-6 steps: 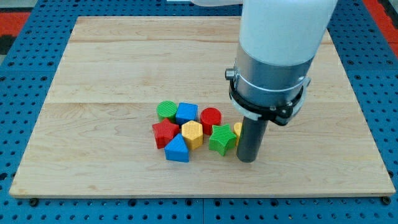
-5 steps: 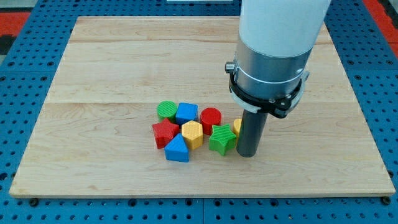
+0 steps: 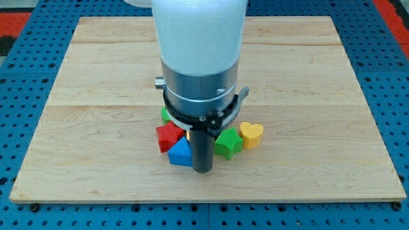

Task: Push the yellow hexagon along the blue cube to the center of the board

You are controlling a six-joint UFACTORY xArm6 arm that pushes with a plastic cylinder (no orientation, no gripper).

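Note:
My tip [image 3: 202, 170] rests on the board just right of the blue triangular block [image 3: 180, 153] and left of the green star [image 3: 227, 142]. The arm's body hides the yellow hexagon and the blue cube, which lie behind it. A red star [image 3: 169, 135] sits left of the rod, above the blue triangular block. A sliver of the green cylinder [image 3: 165, 115] shows at the arm's left edge. A yellow heart [image 3: 252, 134] lies right of the green star.
The wooden board [image 3: 96, 83] lies on a blue pegboard surface [image 3: 19, 96]. The blocks cluster below the board's middle. The red cylinder is hidden behind the arm.
The arm has moved left by about half the block cluster's width. My tip went from right of the green star to between it and the blue triangular block. The yellow heart is now uncovered.

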